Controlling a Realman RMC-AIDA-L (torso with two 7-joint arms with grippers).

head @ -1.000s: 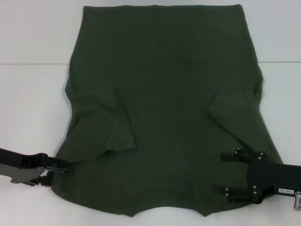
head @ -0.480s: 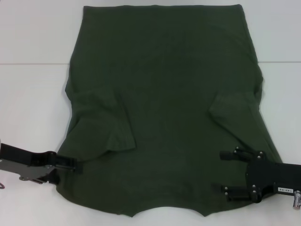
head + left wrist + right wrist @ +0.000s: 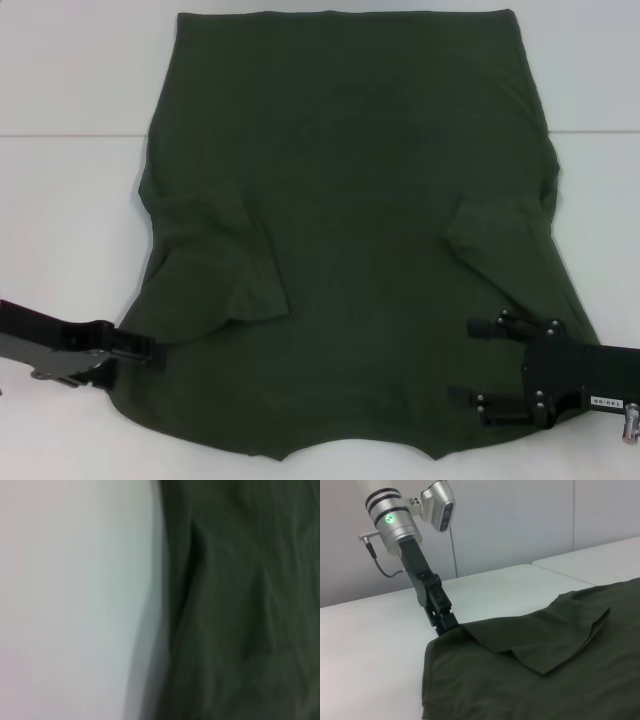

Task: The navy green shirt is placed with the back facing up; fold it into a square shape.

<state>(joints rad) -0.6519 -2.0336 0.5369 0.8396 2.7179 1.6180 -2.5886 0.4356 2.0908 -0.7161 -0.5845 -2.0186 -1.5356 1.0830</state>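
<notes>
The navy green shirt (image 3: 350, 240) lay flat on the white worktop (image 3: 70, 200), both sleeves folded inward. The left tool (image 3: 150, 352) met the shirt's left edge near the shoulder; whether it was clenched could not be told. The right tool (image 3: 478, 366) hovered released over the right shoulder. Uneven grips risked skewing the next fold, since soft fabric slips easily. A pale wall (image 3: 520, 520) backed the worktop.

The head camera looked steeply down on the whole shirt (image 3: 350, 240). The left wrist camera sat very close over its edge and the surface (image 3: 70, 600). The right wrist camera looked low across the cloth toward the left end effector (image 3: 451, 626).
</notes>
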